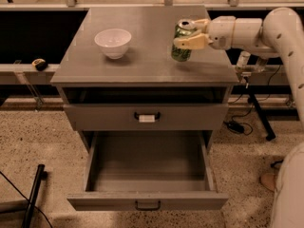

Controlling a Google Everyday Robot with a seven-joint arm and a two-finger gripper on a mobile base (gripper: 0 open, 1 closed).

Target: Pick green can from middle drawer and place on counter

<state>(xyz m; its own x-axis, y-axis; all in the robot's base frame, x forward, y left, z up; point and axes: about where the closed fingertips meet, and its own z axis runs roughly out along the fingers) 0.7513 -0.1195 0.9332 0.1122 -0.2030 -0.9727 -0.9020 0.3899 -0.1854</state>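
The green can (180,46) with its silver top stands nearly upright at the right side of the counter (137,63); whether its base touches the surface is unclear. My gripper (194,33) reaches in from the right and is shut on the can, one finger in front of it and one behind. The middle drawer (147,175) below is pulled wide open with nothing in it; its dark bar handle (147,205) faces the front.
A white bowl (113,42) stands on the left part of the counter. The upper drawer (146,117), with a white tag on its handle, is shut. A stand with cables (251,106) is at the right of the cabinet, a dark pole (33,194) at the lower left.
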